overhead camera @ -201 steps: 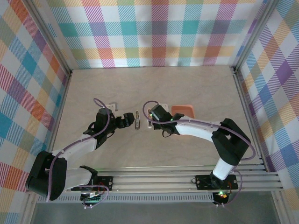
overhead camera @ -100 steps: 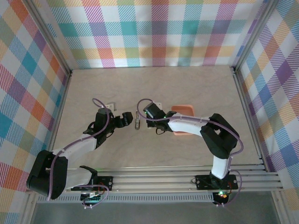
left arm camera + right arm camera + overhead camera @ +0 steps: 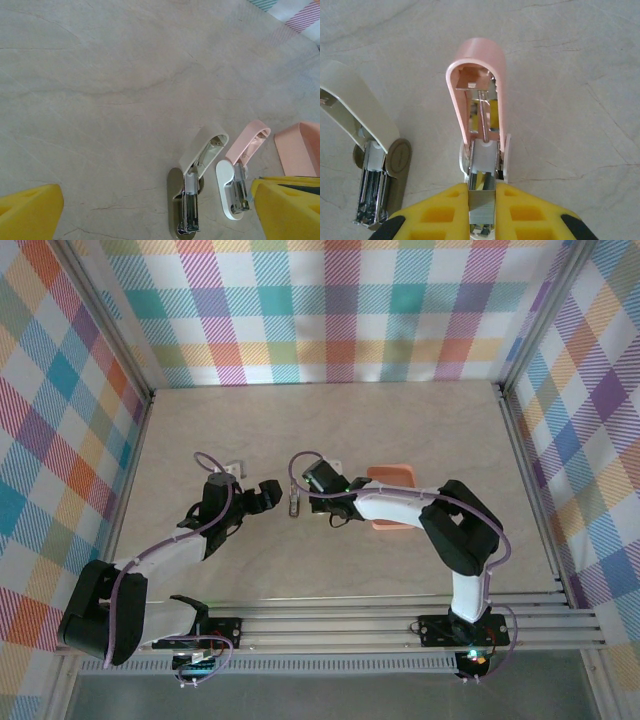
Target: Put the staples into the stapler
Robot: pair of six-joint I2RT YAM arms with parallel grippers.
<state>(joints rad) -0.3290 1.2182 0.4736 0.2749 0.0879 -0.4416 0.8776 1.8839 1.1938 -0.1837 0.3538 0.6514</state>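
Your right pincer (image 3: 482, 199) is pressed together on one strip of staples (image 3: 482, 210), a short grey metal bar pinched between its two yellow fingers (image 3: 527, 212). The strip sits at the near end of the stapler (image 3: 479, 107), in line with its silvery channel; you cannot tell from the wrist view whether strip and channel touch.

The stapler rests on the table (image 3: 580, 75) on its white base. Its pink lid is swung up and back, so the spring and the open channel show.

Your left pincer (image 3: 268, 496) is spread wide and holds nothing. In its wrist view one yellow finger (image 3: 30, 212) sits well to the left of the stapler and the other just to its right, neither touching it.

Count two staplers. The second, a cream stapler (image 3: 370, 150) on an olive base, stands just beside the pink one on the left arm's side, apart from it and with its lid also raised.

You can see one strip of staples, the one in the right pincer.

One orange tray (image 3: 300, 150) lies near the stapler, on the side away from the cream stapler.
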